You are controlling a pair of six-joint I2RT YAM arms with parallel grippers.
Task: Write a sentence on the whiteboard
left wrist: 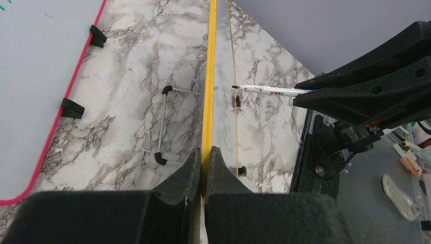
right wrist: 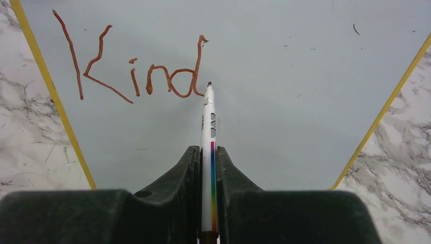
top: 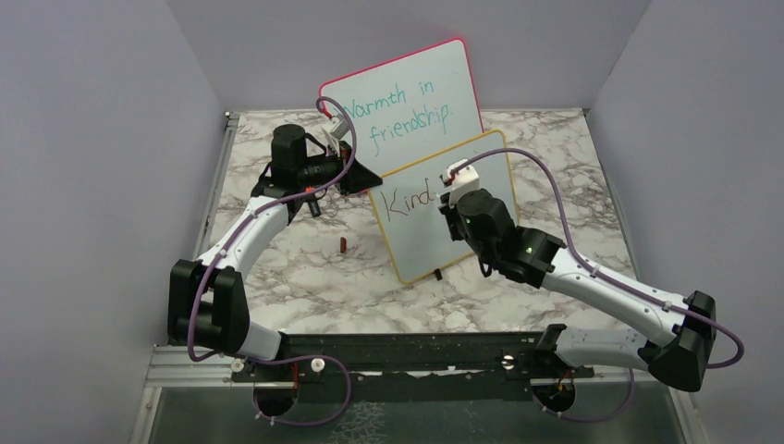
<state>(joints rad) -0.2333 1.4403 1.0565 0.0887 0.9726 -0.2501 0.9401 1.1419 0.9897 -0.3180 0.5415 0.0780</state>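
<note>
Grips the whiteboard (top: 421,248) by its yellow left edge with the left gripper (top: 372,178), both fingers (left wrist: 188,173) pressed flat on the frame from either side

Holds it upright near the middle of the marble table (top: 305,277), turned a little, with a small black foot (top: 436,275) on the tabletop at the near edge

Clamps a white marker (right wrist: 207,122) in the right gripper (right wrist: 207,150), with the barrel running straight out between the closed fingers and a rainbow stripe along it

Puts the dark tip at the board face just right of the last letter, beside the foot of the "d"

Reads only "Kind" of the sentence (right wrist: 137,71), in reddish-brown strokes on the upper left of the board; leaves the rest of the face bare but for a few faint specks

Shows, from the left wrist, the marker as a thin white stick meeting the face side-on, and a thin wire stand (left wrist: 162,122) on the table behind the board

Shows a second board with a pink-red frame (top: 407,92) behind the first, toward the back wall, with teal writing "Warmth in friendship." across it

Notes a small reddish-brown piece (top: 343,244) lying on the table just left of the whiteboard, too small to tell what it is
</note>
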